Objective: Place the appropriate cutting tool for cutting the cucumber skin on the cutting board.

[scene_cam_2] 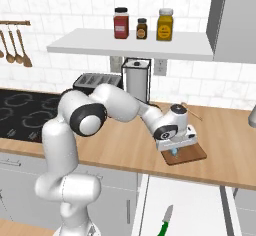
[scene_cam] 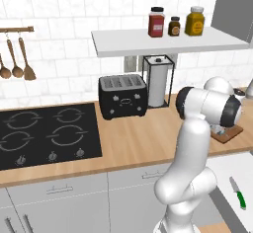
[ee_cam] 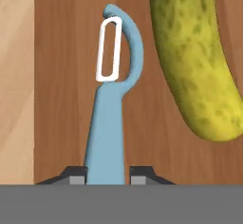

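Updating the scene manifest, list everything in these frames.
peeler: one, light blue with a white blade, over the board, handle between the fingers
cucumber: one, yellow-green, on the board beside the peeler
cutting board: one, reddish-brown, on the counter
knife: one, green handle, on the white surface below the counter edge
jars: three, red, brown, yellow, on the shelf
toaster: one, black, by the wall
paper towel holder: one, black frame, beside the toaster
cooktop: one, black, left
hanging utensils: three, wooden, on the wall rail
gripper: one, closed on the peeler
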